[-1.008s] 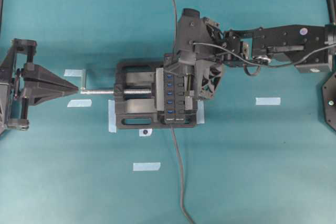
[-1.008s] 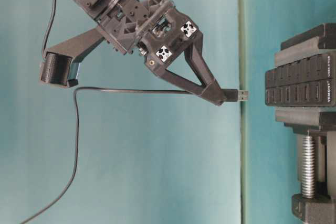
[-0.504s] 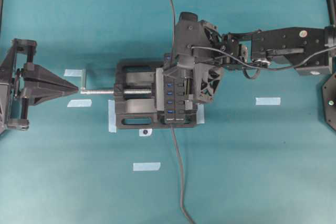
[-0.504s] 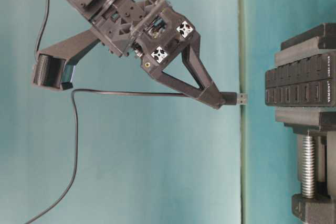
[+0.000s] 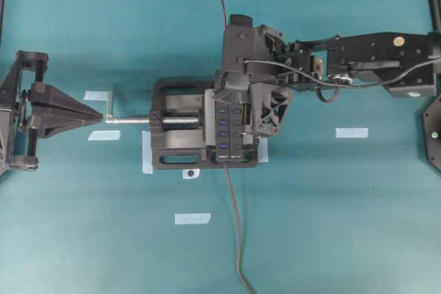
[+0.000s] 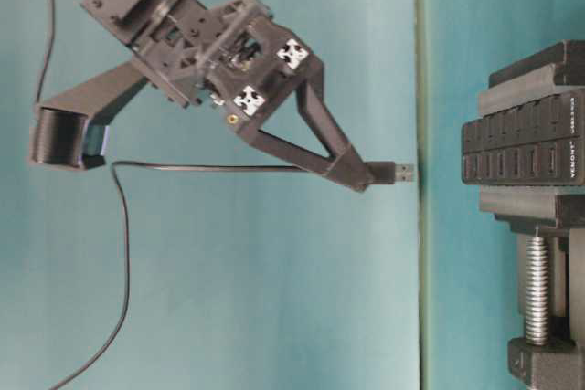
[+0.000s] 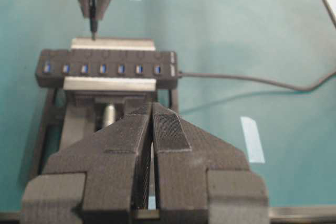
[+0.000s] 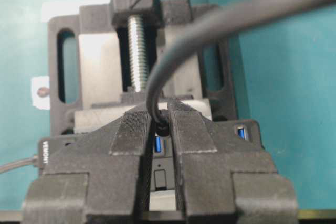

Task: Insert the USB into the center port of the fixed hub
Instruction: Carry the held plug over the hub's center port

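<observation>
Black hub (image 7: 107,68), blue ports (image 7: 103,68), teal table (image 5: 331,225)

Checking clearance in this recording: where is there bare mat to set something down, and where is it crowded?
Bare mat lies below the tape strip. It is crowded where the vise clamps the hub, under the right gripper holding the USB plug.

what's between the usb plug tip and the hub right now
Nothing: in the table-level view the USB, held in the right claw, faces the fixed hub across a bare stretch of teal background, not yet touching any port.
</observation>
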Robot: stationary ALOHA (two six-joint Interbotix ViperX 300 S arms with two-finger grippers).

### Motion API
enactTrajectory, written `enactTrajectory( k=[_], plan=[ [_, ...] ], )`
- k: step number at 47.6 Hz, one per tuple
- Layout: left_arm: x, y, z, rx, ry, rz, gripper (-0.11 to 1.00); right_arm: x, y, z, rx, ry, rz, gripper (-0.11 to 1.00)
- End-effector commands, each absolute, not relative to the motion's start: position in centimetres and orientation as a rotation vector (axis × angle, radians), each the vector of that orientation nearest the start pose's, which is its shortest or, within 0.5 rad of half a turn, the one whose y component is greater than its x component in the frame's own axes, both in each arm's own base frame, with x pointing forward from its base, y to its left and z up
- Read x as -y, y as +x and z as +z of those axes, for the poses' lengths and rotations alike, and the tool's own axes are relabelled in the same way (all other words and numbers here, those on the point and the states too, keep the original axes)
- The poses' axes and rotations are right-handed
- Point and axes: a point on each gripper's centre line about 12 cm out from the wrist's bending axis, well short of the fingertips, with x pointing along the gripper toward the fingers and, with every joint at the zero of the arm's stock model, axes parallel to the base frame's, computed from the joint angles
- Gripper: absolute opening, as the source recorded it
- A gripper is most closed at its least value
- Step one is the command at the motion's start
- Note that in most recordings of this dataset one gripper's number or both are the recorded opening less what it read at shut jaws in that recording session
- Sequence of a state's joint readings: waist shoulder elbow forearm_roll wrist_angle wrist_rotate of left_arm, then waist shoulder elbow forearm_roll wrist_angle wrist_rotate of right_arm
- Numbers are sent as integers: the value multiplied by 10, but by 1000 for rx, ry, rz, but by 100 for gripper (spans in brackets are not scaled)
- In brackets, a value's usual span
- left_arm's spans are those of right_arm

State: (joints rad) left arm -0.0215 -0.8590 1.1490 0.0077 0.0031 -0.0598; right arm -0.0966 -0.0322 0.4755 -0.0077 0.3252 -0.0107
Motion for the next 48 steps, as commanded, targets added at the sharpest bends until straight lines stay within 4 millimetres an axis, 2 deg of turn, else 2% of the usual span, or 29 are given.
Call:
enactTrajectory(
  k=[1,10,48],
  plan=[
    [4,214,253,-275,-49,-13,0,38,405,240,-712,24,-88,9],
    [4,214,253,-275,-49,-13,0,38,404,235,-719,26,-88,9],
    [4,214,253,-275,-49,-13,0,38,408,192,-770,30,-88,9]
  ],
)
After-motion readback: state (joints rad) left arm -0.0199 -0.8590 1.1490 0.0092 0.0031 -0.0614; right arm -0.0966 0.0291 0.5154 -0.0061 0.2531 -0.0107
